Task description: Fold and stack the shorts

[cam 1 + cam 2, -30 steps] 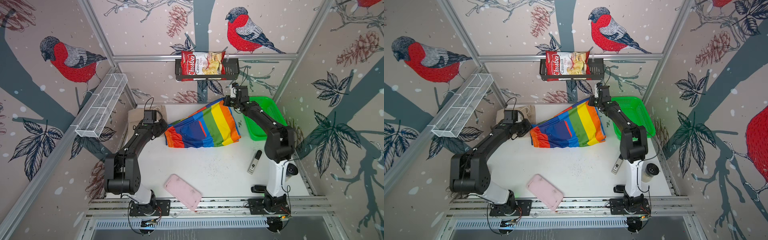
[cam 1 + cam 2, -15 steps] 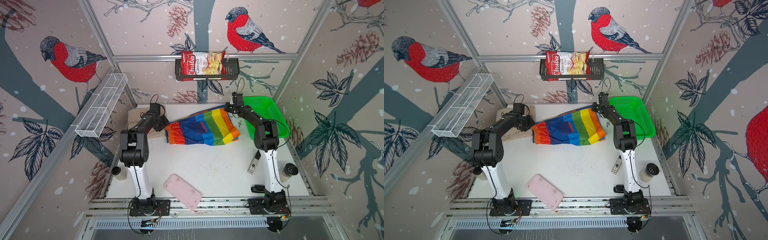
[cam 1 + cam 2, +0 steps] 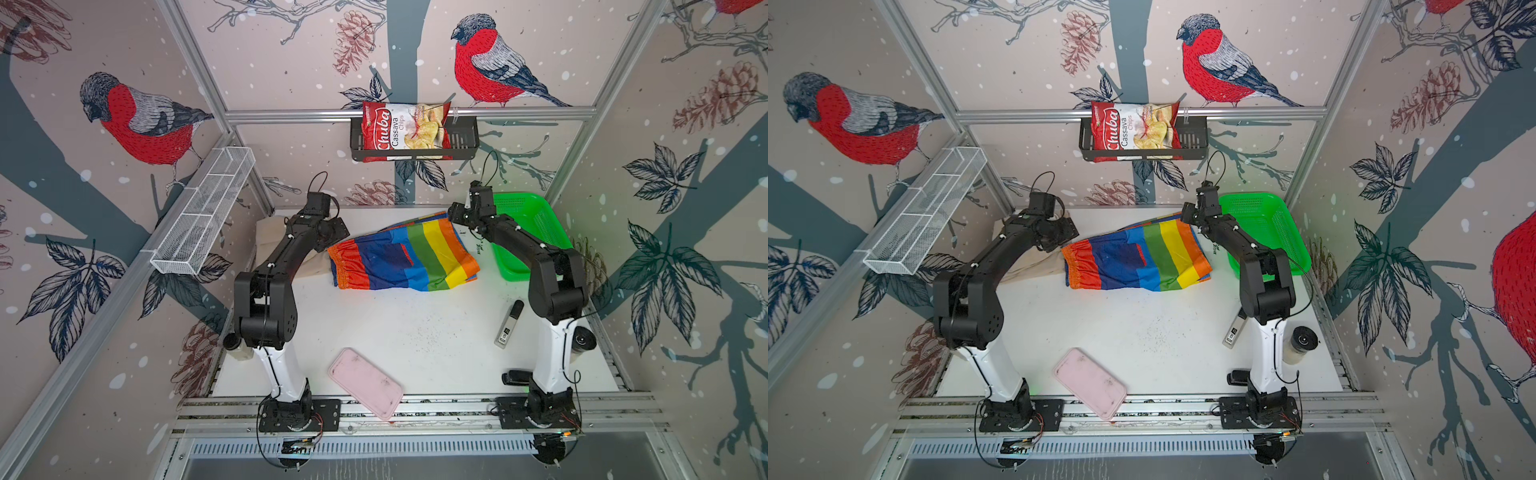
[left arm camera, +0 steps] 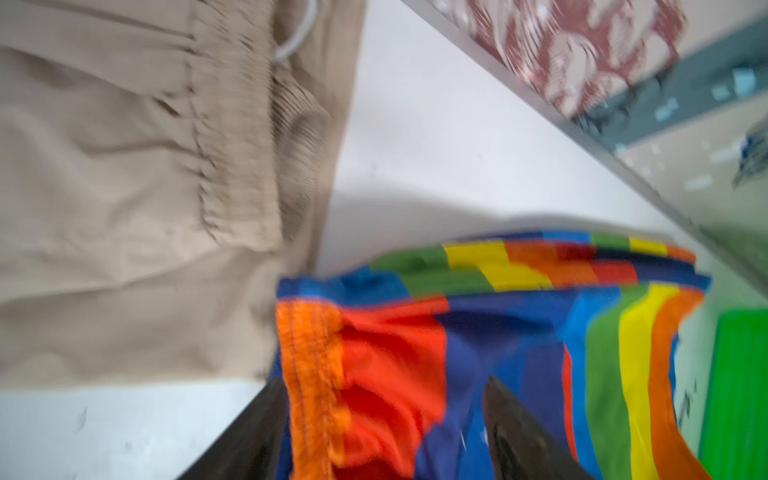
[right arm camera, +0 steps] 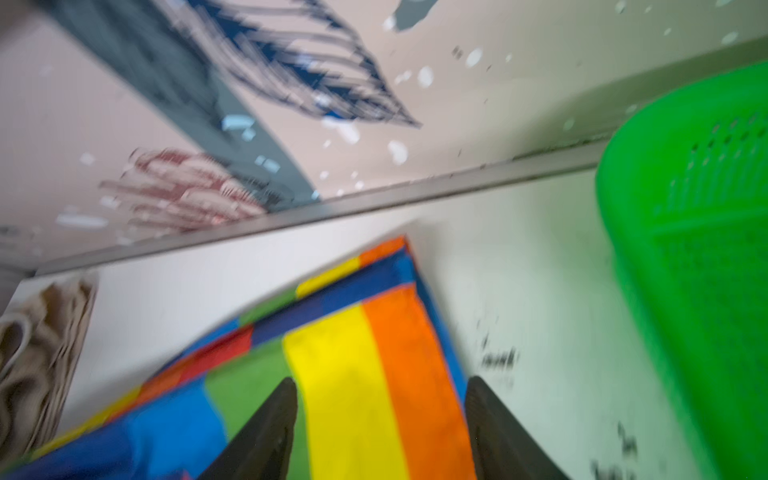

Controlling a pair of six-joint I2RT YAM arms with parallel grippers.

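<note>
Hanging with jaws spread and nothing clamped, the left gripper (image 4: 384, 382) is over the orange waistband (image 4: 311, 374) of the striped shorts (image 3: 399, 259), the right gripper (image 5: 381, 380) over their leg hem; these shorts lie folded at the far middle of the table (image 3: 395, 332), touching the beige shorts (image 4: 104, 187), near the green basket (image 5: 685, 270)
</note>
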